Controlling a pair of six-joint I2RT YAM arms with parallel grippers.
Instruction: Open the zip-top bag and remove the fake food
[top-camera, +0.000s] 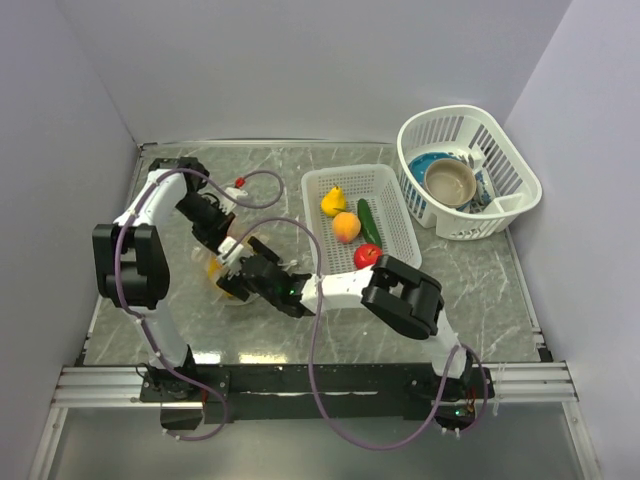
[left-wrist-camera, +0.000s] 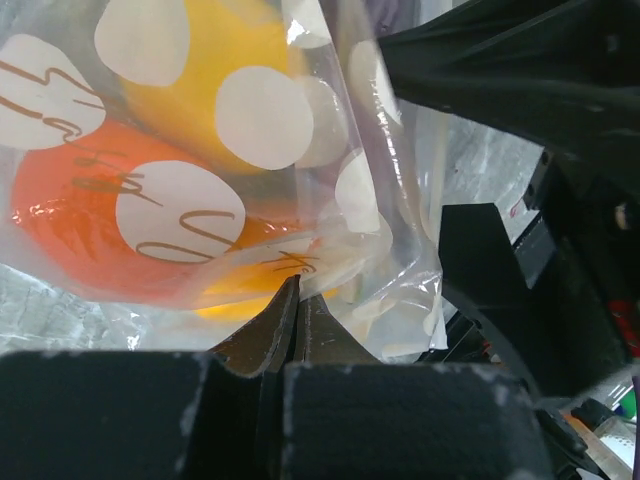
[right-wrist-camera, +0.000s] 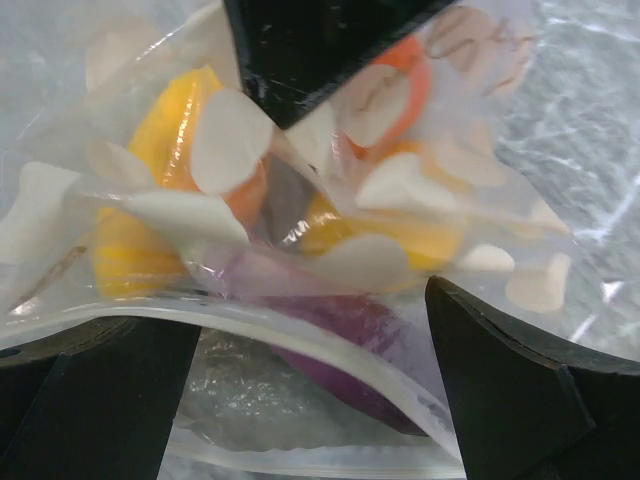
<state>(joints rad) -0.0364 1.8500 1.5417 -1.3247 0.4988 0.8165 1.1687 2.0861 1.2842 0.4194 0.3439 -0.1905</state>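
The zip-top bag (top-camera: 222, 268) hangs left of centre, clear with white dots, and my left gripper (top-camera: 228, 245) is shut on its plastic. In the left wrist view the shut left gripper (left-wrist-camera: 297, 290) pinches a fold of the zip-top bag (left-wrist-camera: 390, 250), with orange fake food (left-wrist-camera: 80, 225) and a yellow piece (left-wrist-camera: 225, 75) inside. My right gripper (right-wrist-camera: 310, 305) stands open at the bag's mouth, one finger on each side of the white zip strip (right-wrist-camera: 300, 338). A purple piece (right-wrist-camera: 345, 345) lies just inside. A yellow pear (top-camera: 333, 200), an orange fruit (top-camera: 346, 227), a green cucumber (top-camera: 368, 222) and a red one (top-camera: 367, 255) lie outside the bag.
Those loose pieces lie in a shallow white lattice basket (top-camera: 315, 182) right of the bag. A round white lattice basket (top-camera: 522, 172) with a bowl (top-camera: 450, 181) and dishes stands at the back right. Walls close in on both sides and behind.
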